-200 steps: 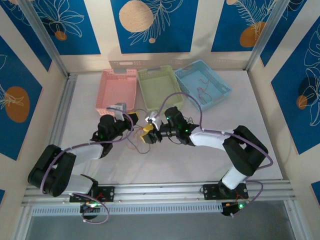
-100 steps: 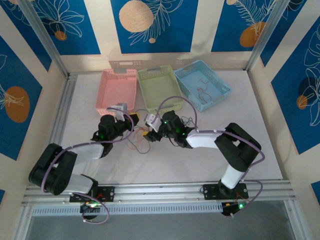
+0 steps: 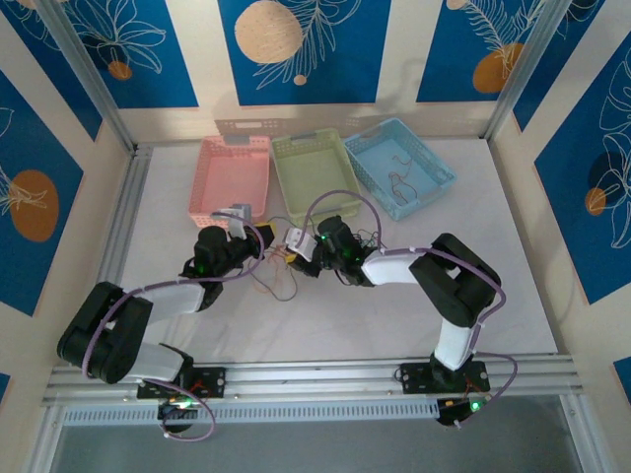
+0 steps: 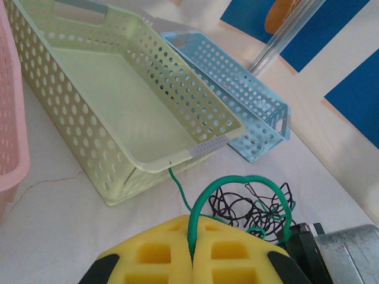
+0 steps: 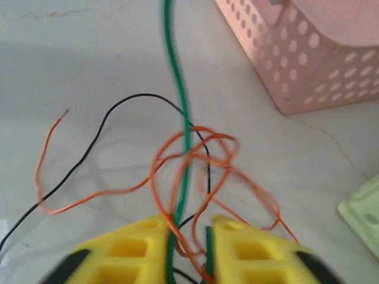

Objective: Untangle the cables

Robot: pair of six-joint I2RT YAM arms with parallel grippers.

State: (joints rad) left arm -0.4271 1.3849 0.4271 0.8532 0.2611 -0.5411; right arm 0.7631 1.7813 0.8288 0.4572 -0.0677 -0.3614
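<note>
Jaws: L gripper (image 4: pixel 192 251) clenched on thin green wire (image 4: pixel 234 177); R gripper's (image 5: pixel 189 242) grip I can't tell; pulling may cinch thin orange wire (image 5: pixel 118 192).

green cable (image 5: pixel 176 65): cut by top edge | black cable (image 5: pixel 142 95): cut left

**Bright plastics on a white worktop**

The worktop (image 3: pixel 325 315) is white and faintly veined. On it stand a hole-dotted pink basket (image 3: pixel 235 175), pale green basket (image 3: pixel 314 172) and light blue basket (image 3: pixel 373 133). There is a green cable (image 5: pixel 179 89), an orange cable (image 5: pixel 38 177) and a black cable (image 5: pixel 142 96). The left tool (image 4: pixel 192 239) and right tool (image 5: pixel 190 242) have yellow foam. The walls (image 3: pixel 296 49) are blue with orange discs and white leaf lines.
</note>
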